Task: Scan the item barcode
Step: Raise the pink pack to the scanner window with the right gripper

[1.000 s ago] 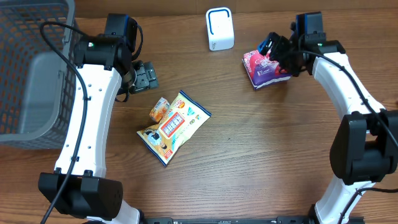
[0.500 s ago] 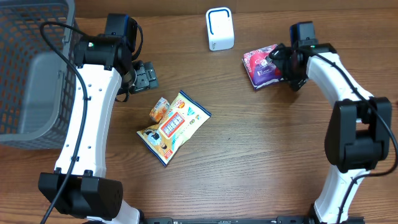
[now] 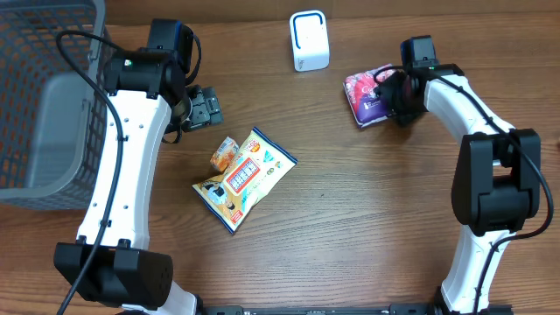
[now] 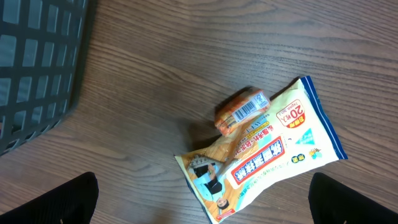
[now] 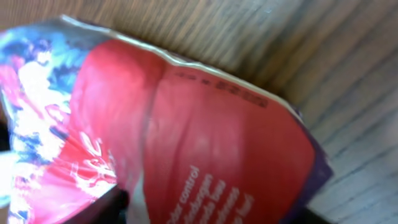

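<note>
A red and purple packet point(image 3: 367, 94) lies at the back right of the table, close to a white scanner box point(image 3: 309, 40). My right gripper point(image 3: 394, 94) is down on the packet's right side. In the right wrist view the packet point(image 5: 205, 143) fills the frame between the two dark fingers, which are still closing; the gripper point(image 5: 208, 211) is not yet shut on it. My left gripper point(image 3: 203, 108) hangs open above the table. In the left wrist view the left gripper point(image 4: 202, 205) has nothing between its fingertips point(image 4: 68, 199).
A yellow and white snack bag point(image 3: 245, 178) and a small orange pack point(image 3: 225, 153) with a barcode lie at mid-table, also shown as the bag point(image 4: 273, 155) and the pack point(image 4: 242, 111). A grey wire basket point(image 3: 44, 96) stands at the far left.
My right gripper has moved down onto the red packet, and its jaws have narrowed around it. The left arm has not moved.
</note>
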Motion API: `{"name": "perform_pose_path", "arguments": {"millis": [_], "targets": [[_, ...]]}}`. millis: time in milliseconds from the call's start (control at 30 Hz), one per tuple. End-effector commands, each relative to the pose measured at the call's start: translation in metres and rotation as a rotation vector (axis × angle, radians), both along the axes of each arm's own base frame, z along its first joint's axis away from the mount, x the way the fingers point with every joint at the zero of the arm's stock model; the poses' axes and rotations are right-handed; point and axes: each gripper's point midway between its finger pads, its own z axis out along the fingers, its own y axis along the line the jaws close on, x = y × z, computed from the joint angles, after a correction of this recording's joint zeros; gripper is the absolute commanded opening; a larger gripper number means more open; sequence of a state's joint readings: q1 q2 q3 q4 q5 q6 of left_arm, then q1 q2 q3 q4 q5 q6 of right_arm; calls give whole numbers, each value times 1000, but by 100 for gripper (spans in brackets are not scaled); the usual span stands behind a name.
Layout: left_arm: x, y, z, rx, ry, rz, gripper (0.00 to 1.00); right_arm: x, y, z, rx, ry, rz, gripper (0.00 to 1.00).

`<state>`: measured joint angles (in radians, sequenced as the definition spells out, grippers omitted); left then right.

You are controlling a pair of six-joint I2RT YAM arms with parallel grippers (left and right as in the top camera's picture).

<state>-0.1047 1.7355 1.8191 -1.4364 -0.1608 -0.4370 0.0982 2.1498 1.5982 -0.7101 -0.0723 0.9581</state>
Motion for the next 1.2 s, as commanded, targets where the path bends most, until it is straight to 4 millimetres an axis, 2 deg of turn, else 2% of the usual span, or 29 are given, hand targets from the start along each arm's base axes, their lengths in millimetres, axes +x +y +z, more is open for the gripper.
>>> {"name": "perform_pose_path", "arguments": {"millis": [0,133,167,367,467,633,767,900,1167], "targets": [[2,0,1,1,-2,-11,100,-3,-6,-15,-27,33,-21,37],[2,0,1,1,-2,-11,100,-1,-3,-12,-1,26,-10,7],[2,0,1,1,-2,-11,100,0,-1,-11,11,23,-2,4],[2,0,1,1,-2,-11,100,18,16,23,119,-69,127,4],[2,0,1,1,-2,-11,100,37,41,55,213,-190,271,4],[2,0,1,1,-2,-11,100,60,81,109,386,-380,416,4],[2,0,1,1,-2,-11,100,77,103,140,477,-496,412,4],[2,0,1,1,-2,-11,100,96,114,154,421,-596,363,4],[2,0,1,1,-2,-11,100,113,138,158,175,-701,194,4]]}}
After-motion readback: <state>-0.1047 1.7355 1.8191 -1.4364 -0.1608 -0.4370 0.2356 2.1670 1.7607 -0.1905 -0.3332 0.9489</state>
